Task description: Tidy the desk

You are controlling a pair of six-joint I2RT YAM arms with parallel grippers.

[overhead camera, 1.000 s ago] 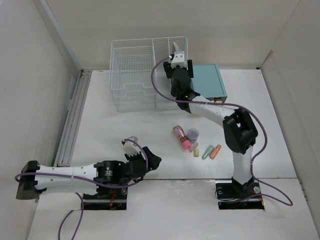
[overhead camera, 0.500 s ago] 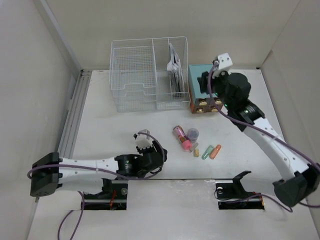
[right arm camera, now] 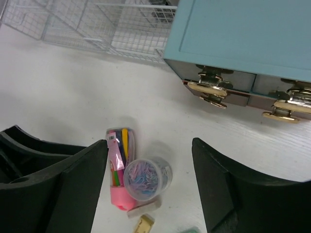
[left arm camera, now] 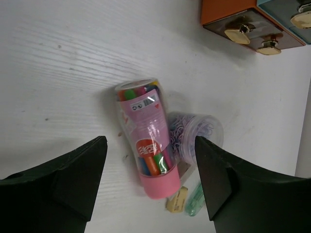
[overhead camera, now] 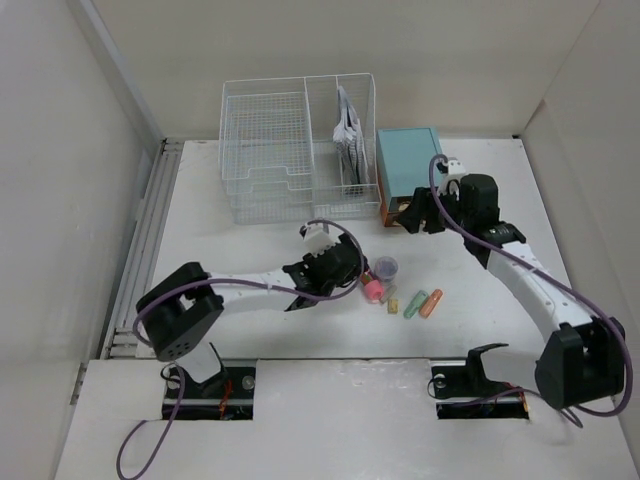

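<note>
My left pincer (left arm camera: 148,145) had swung across the table (overhead camera: 200,230) from its near-left corner and now hung spread wide over the pink marker tube (left arm camera: 146,133), seemingly my next pick. My right pincer (right arm camera: 148,145), also apart and empty, had left the rack (overhead camera: 265,150) for the drawer box (overhead camera: 408,165).

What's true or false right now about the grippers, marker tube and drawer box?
The left gripper is open: true.
The pink marker tube stands upright: false, it lies on its side on the desk.
The right gripper holds the paperclip cup: false, it is open and empty; the cup stands on the desk.
The teal drawer box sits right of the wire rack: true.
</note>
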